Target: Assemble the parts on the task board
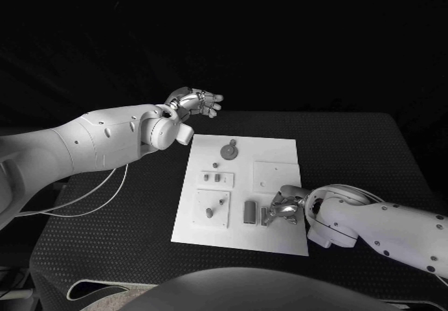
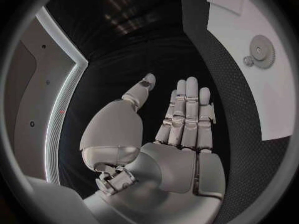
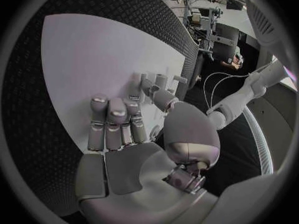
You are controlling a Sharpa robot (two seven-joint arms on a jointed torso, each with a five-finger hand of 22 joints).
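The task board (image 1: 276,220) lies in the middle of the black table (image 1: 373,149), and the grey parts sit on it: a round gear-like part (image 1: 228,151) near the board's far edge, two small pegs (image 1: 213,176) below that, a small piece (image 1: 209,208) on a square plate toward the near left corner, and an upright block (image 1: 249,212) near the near edge. The right hand (image 1: 283,208) hangs over the board just beside that block, fingers bent downward and close together; whether it already touches or pinches anything cannot be told. The left hand (image 1: 194,103) is raised off the board's far left corner, fingers straight and apart, holding nothing. The step in hand cannot be told from the right hand, which hovers well clear of the board
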